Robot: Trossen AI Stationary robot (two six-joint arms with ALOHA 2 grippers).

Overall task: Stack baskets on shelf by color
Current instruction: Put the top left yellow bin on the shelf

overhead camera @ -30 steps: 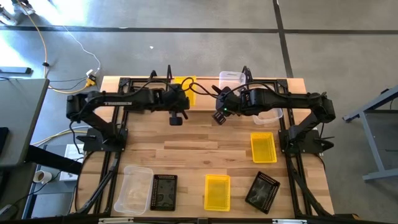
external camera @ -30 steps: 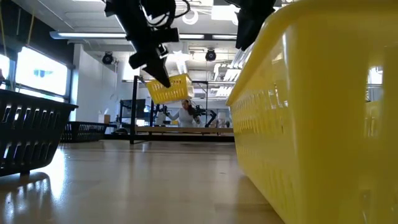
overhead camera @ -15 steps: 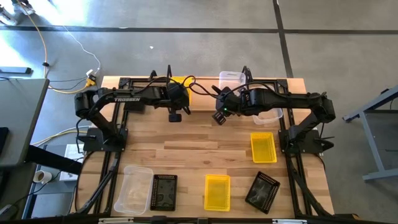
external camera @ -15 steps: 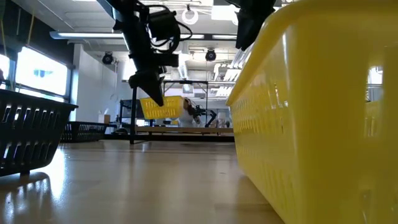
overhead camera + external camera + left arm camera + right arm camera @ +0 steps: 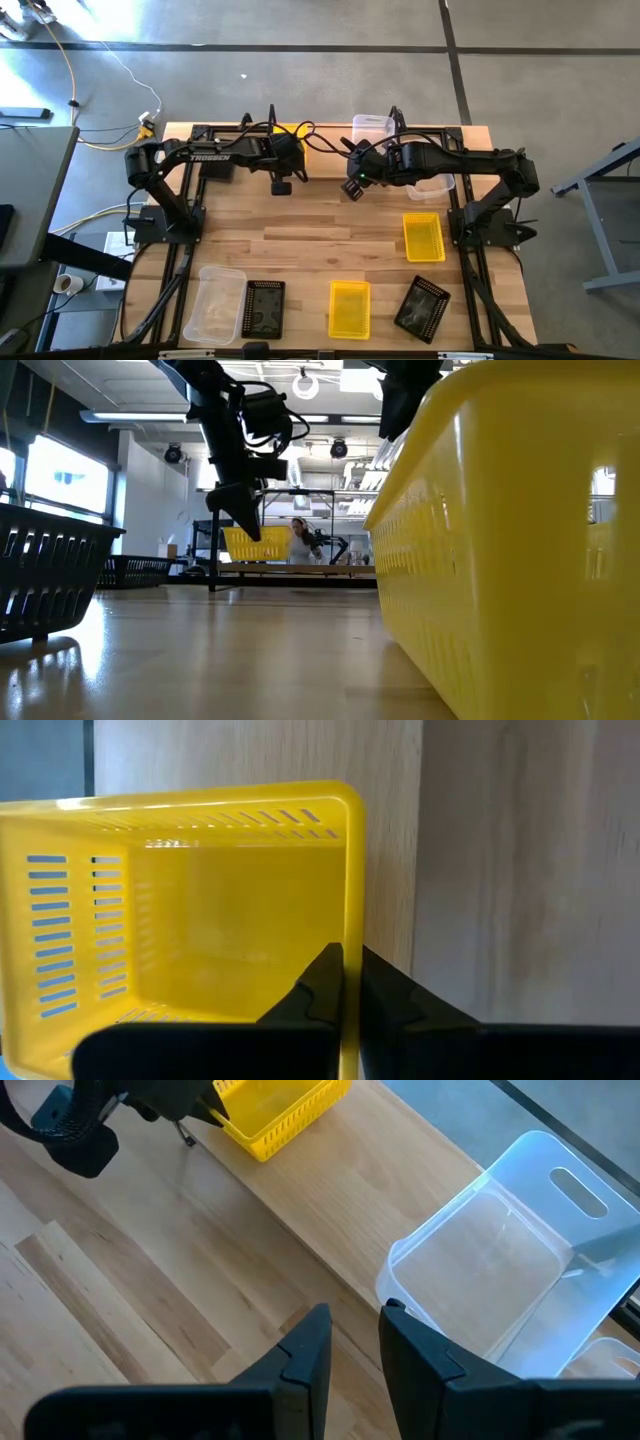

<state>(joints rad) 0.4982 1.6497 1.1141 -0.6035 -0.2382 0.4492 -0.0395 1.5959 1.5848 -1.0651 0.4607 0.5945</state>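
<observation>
Fingers of the left gripper (image 5: 342, 982) pinch the rim of a yellow basket (image 5: 190, 905) resting on the shelf (image 5: 400, 1210) at the tabletop's far edge. Right gripper (image 5: 352, 1342) hovers nearby, fingers slightly spread, beside a clear basket (image 5: 500, 1250).

Grey concrete floor (image 5: 300, 60) around the worktop (image 5: 310, 230), a yellow cable (image 5: 70, 70) trailing across it; bright windows (image 5: 55, 475) and ceiling strip lights (image 5: 150, 417) beyond.

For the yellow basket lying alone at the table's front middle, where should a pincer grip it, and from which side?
Grip one long rim wall of the front yellow basket from above. It sits upright with its open top facing up, so one finger can go inside the wall and one outside, as the left pincer holds its basket.
</observation>
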